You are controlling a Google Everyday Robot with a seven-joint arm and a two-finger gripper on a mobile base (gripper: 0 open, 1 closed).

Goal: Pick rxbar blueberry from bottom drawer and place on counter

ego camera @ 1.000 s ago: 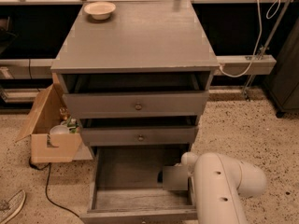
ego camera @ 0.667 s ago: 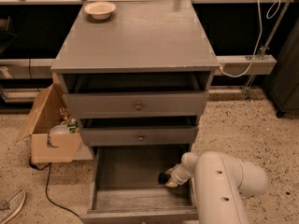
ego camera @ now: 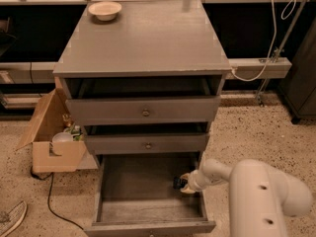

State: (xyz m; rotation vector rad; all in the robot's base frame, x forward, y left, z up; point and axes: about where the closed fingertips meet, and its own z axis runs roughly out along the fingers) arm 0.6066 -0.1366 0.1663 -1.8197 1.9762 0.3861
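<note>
Evidently early: the tool (ego camera: 183, 184), now closed, sits low at the right of the open bottom drawer (ego camera: 143, 201) beside a dark item, likely the rxbar blueberry (ego camera: 177, 182); lifting and worktop (ego camera: 148, 38) placement remain.

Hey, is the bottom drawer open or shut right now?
Open: the bottom drawer is pulled far out of the cabinet, its floor exposed. The pincer is down inside it, near one side wall.
</note>
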